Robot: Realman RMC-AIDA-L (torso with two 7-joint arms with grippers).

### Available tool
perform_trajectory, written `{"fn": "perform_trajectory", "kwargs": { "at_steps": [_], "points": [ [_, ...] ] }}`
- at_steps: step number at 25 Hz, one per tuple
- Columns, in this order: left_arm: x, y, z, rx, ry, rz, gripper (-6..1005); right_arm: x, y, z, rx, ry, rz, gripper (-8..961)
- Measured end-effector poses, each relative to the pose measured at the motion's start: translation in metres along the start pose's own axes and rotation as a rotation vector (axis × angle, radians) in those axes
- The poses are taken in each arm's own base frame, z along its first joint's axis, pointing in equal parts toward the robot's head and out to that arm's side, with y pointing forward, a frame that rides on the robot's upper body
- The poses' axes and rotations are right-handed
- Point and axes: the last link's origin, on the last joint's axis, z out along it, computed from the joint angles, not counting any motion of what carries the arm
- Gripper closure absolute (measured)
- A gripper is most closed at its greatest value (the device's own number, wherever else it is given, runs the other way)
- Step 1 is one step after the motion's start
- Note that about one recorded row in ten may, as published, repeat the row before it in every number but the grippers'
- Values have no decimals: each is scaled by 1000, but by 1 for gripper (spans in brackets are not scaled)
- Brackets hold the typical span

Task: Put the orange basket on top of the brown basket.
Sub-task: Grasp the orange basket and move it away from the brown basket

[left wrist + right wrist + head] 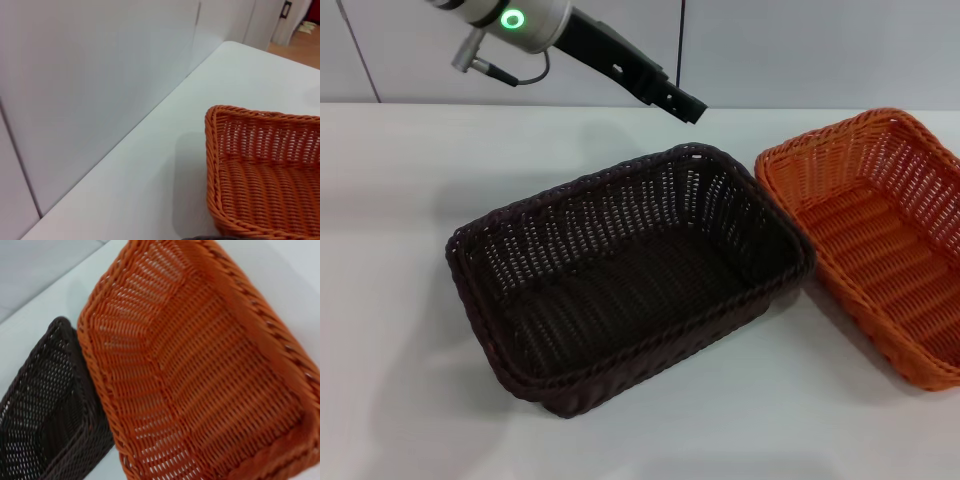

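The bright orange rectangular woven wicker basket (pixel 880 240) sits upright and empty on the right side of the white counter (pixel 410 380), its far right part cut off by the edge of the head view, its openwork sides sloping up to a braided rim. Just beside it, to its left, stands the very dark brown rectangular woven wicker basket (pixel 620 280), also upright and empty, turned at an angle so that one corner points toward the orange basket; their rims come very close at that corner, though I cannot tell whether they actually touch. The right wrist view looks steeply down into the orange basket (pixel 200 370), with the brown basket (pixel 45 415) right alongside it and a strip of counter (pixel 45 305) beyond. The left wrist view shows a corner of the orange basket (pixel 265 170) on the counter (pixel 150 165), near the pale wall panels (pixel 90 85) that rise behind it. In the head view the left arm reaches in from the upper left, a green light on its silver wrist, and its black left tool (pixel 685 104) hangs in the air above the back rim of the brown basket, holding nothing; how far it is open I cannot tell. The right tool shows in no view
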Motion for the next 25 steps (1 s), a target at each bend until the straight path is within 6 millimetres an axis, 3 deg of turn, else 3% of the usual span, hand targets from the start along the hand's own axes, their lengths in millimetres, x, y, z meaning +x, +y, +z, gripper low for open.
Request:
{"fn": "perform_trajectory", "kwargs": {
  "at_steps": [6, 10, 25],
  "points": [
    [8, 4, 2, -1, -9, 33, 137, 12, -11, 0, -10, -17, 53, 324],
    [13, 5, 1, 3, -7, 46, 137, 17, -18, 14, -34, 2, 85, 327],
    [15, 8, 2, -4, -22, 60, 137, 14, -26, 36, -30, -39, 95, 337]
  ]
}}
